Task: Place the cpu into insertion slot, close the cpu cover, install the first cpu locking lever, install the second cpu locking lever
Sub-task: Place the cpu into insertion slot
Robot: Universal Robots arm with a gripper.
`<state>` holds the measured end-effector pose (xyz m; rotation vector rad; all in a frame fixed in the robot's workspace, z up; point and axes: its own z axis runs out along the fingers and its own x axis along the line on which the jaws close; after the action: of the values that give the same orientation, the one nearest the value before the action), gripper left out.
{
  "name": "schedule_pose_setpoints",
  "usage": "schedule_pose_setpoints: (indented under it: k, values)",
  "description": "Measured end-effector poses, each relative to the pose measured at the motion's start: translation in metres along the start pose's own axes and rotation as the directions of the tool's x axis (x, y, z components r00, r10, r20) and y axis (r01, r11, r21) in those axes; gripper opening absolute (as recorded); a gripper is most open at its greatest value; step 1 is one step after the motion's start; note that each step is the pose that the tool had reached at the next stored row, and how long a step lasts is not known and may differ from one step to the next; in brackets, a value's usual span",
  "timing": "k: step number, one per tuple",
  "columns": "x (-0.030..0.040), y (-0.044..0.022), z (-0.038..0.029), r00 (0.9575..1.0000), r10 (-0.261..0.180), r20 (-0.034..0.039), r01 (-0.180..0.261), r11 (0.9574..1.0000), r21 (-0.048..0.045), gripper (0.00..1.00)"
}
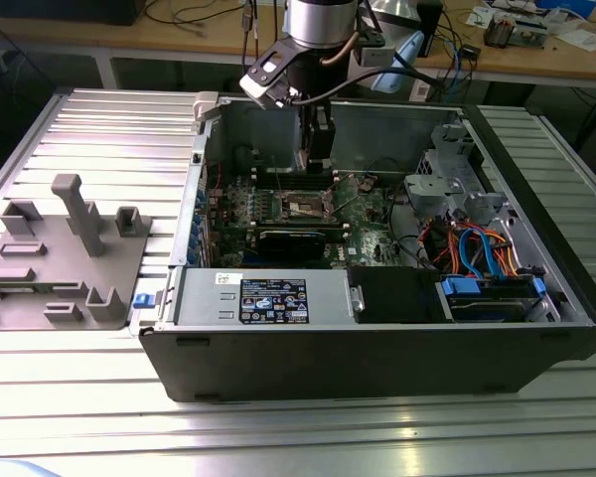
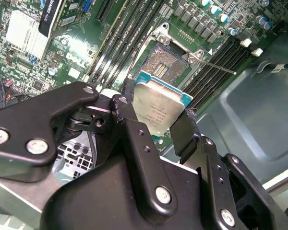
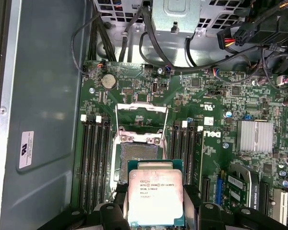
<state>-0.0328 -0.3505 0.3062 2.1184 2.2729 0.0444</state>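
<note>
In the exterior view, find the claw (image 1: 319, 159) reaching down inside the open computer case (image 1: 377, 348), above the green motherboard (image 1: 368, 214). Look just below the fingertips for the insertion slot (image 1: 306, 206). Cannot make out the cpu from here; probably hidden behind the fingers.

In the second wrist view, see the claw (image 2: 156, 119) clamped on the cpu (image 2: 159, 108), with a black finger (image 2: 125, 115) against each of two opposite edges and the metal face toward the camera. Note the insertion slot (image 2: 169, 64) just beyond the fingertips: dark, bare, not yet filled, apart from the cpu. Mind the thin wire lever (image 2: 220, 67) sticking out to one side of the insertion slot. Best, on this showing, to bring the cpu down clear of it.

In the first wrist view, read the cpu (image 3: 156, 199) as roughly square to the insertion slot (image 3: 140, 158), edges near parallel, but not yet centred over it. See the cpu cover (image 3: 141, 104) swung open on the far side of the insertion slot from the claw, leaving the way in free. To do this step well, as a judgement:
- Centre the cpu over the insertion slot first.
- Hold it level and match the corner marks.
- Descend straight and gently.
- Let go without pressing or sliding, given the likely delicate contacts underneath.
</note>
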Motion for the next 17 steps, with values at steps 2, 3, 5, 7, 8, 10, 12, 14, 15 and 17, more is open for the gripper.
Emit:
schedule_pose_setpoints:
  k: [2, 3, 5, 7, 8, 10, 12, 14, 15, 17]
  values:
    - [0.0000, 0.0000, 0.0004, 1.0000, 0.000, 0.0000, 0.000, 1.0000, 0.0000, 0.54]
    - [0.0000, 0.0000, 0.0008, 1.0000, 0.000, 0.0000, 0.000, 1.0000, 0.0000, 0.54]
    - [0.0000, -0.0001, 0.0014, 1.0000, 0.000, 0.0000, 0.000, 1.0000, 0.0000, 0.54]
    - [0.0000, -0.0001, 0.0018, 1.0000, 0.000, 0.0000, 0.000, 1.0000, 0.0000, 0.54]
    - [0.0000, -0.0001, 0.0022, 1.0000, 0.000, -0.0001, 0.000, 1.0000, -0.0001, 0.54]
    - [0.0000, -0.0001, 0.0026, 1.0000, 0.000, 0.0000, 0.000, 1.0000, 0.0000, 0.54]
    - [0.0000, -0.0001, 0.0030, 1.0000, 0.000, 0.0000, 0.000, 1.0000, 0.0000, 0.54]
    - [0.0000, -0.0002, 0.0034, 1.0000, 0.000, 0.0000, 0.000, 1.0000, 0.0000, 0.54]
    - [0.0000, -0.0002, 0.0036, 1.0000, 0.000, 0.0000, 0.000, 1.0000, 0.0000, 0.54]
    - [0.0000, -0.0002, 0.0040, 1.0000, 0.000, 0.0000, 0.000, 1.0000, 0.0000, 0.54]
